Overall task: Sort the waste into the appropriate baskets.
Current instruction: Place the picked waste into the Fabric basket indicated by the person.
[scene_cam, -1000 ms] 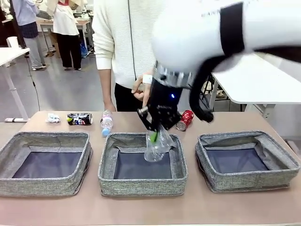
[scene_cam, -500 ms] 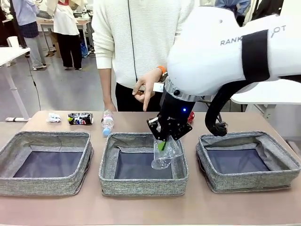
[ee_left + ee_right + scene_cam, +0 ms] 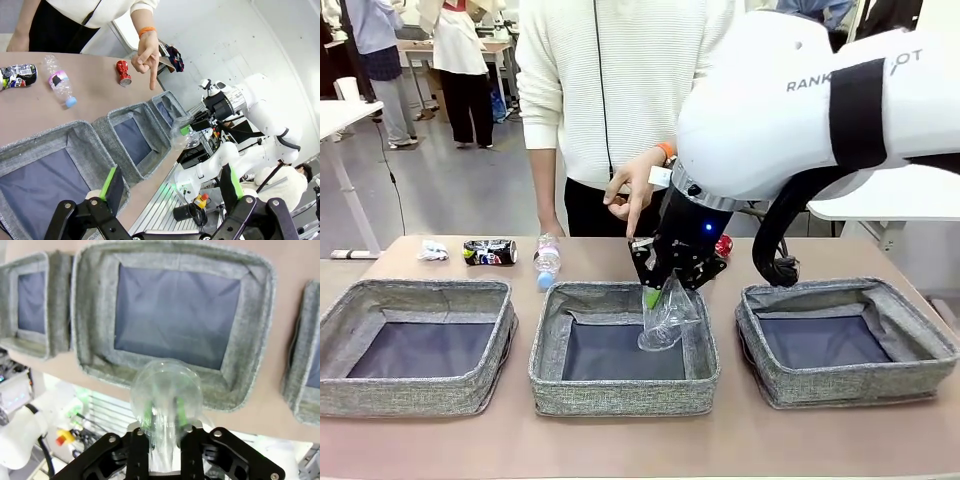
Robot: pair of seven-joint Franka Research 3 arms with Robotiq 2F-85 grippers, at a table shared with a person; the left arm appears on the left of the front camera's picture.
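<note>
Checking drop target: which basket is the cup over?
The middle basket: the cup hangs over its right half, clear of the left basket and right basket.

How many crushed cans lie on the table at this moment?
2. The crushed dark blue can lies far left, beside the white paper wad; the crushed red can lies beyond the middle basket, partly hidden behind the right arm in the front view.

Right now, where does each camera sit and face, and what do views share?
Front: robot's side, facing the person; right gripper holds a clear crumpled plastic cup.
Left wrist: past the open left gripper, towards the person's pointing hand.
Right wrist: down onto the middle grey woven-fabric basket.
All share cup and basket.
</note>
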